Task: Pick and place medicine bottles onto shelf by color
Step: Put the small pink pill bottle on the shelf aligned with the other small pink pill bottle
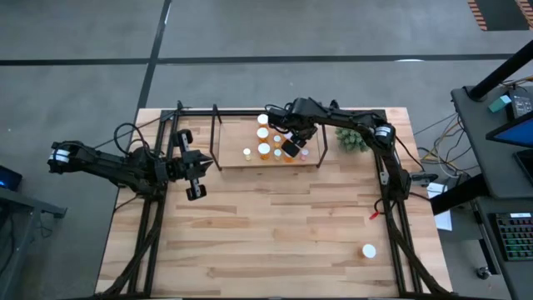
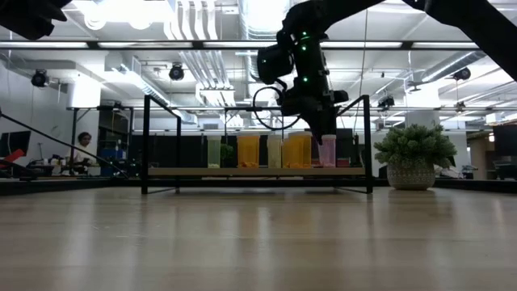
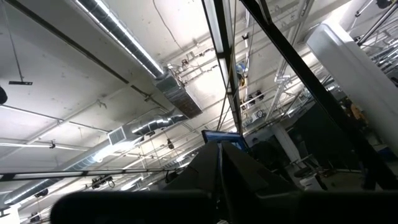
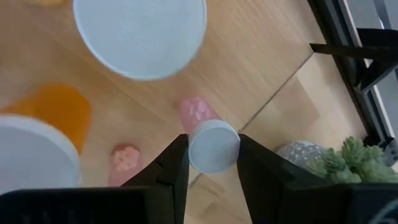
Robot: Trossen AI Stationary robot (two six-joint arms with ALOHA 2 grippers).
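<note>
One bottle in hand: the right gripper (image 4: pixel 212 163) was clamped on the white cap of a small pink bottle (image 4: pixel 200 118), one finger on either side of the cap.
Landmark: the shelf (image 1: pixel 250 165), the narrow light-wood board inside black uprights at the far side of the table.
Where the bottle was: over the shelf's right end, beside the orange bottles (image 1: pixel 265 150) standing in a row on the board.
Axis: the pink bottle stood upright, cap toward the wrist and body pointing straight down at the board; in the low view its base (image 2: pixel 326 162) looked level with the other bottles' bases, though whether it touched the board could not be told.
Direction that mattered: the board lay directly below the gripper, so the coming move was probably a release and a straight lift.
Risk: tall neighbours stood just beside it, and a sideways drift could have knocked one.
Other arm: the left gripper (image 1: pixel 195 173), fingers shut and empty, waited beyond the shelf's left end.
Remaining: one white-capped bottle (image 1: pixel 368 250) lay well apart from the shelf, nearer the right arm.
</note>
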